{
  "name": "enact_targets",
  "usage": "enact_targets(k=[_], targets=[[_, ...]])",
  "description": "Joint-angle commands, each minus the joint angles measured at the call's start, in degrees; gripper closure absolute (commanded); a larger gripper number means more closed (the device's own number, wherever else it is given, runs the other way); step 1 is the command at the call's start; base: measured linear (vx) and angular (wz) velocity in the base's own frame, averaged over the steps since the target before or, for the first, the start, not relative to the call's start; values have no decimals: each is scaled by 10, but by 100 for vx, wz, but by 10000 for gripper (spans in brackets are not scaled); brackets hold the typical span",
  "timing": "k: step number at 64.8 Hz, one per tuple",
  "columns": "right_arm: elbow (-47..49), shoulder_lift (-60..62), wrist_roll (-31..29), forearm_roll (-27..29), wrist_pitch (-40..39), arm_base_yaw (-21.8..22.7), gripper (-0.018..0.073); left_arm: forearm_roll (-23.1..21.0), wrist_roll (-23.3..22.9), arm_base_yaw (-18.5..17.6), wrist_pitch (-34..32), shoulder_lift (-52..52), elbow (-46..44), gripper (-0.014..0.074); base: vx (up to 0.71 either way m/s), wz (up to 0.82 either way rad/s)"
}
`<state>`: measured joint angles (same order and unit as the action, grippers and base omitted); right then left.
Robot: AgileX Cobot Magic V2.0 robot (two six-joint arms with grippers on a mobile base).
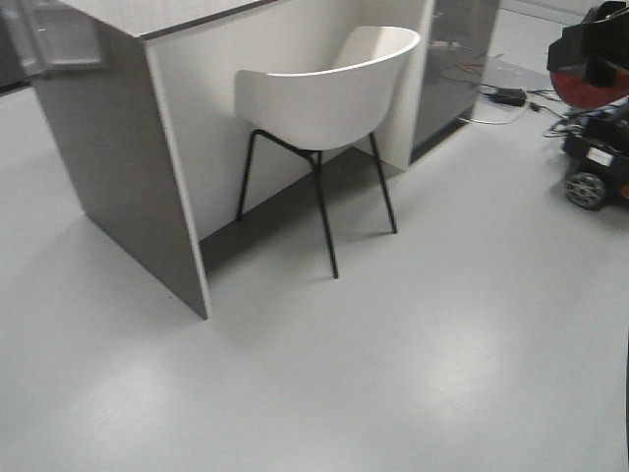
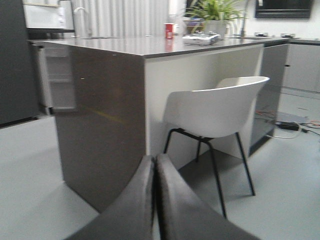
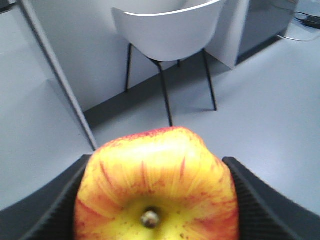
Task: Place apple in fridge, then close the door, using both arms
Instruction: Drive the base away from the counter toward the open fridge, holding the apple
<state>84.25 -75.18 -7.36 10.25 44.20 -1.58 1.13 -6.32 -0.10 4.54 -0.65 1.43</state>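
Observation:
My right gripper [image 3: 156, 162] is shut on the apple [image 3: 157, 190], a red and yellow apple with its stem facing the camera, held between the two black fingers [image 3: 55, 205] above the floor. My left gripper [image 2: 155, 160] is shut and empty, its fingers pressed together and pointing at the counter's corner. At the far left of the left wrist view stands a tall dark grey body that looks like the fridge [image 2: 12, 60], with a white inside part [image 2: 52, 75] beside it. The door stands open. My right gripper shows in the front view.
A grey counter island [image 1: 118, 167] stands ahead, with a white shell chair [image 1: 324, 98] on black legs tucked against it. A black wheeled thing and floor cables [image 1: 506, 96] are at the right. On the countertop are a red cup [image 2: 169, 30] and a plant [image 2: 215, 12].

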Motion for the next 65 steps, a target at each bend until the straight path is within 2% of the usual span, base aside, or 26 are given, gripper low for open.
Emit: enact_targets(k=[1, 65], targets=[[18, 17, 0, 5, -44, 2, 568, 0, -5, 2, -40, -9, 16, 602, 0, 44], [18, 17, 1, 5, -43, 2, 568, 0, -5, 2, -40, -9, 16, 602, 7, 50]])
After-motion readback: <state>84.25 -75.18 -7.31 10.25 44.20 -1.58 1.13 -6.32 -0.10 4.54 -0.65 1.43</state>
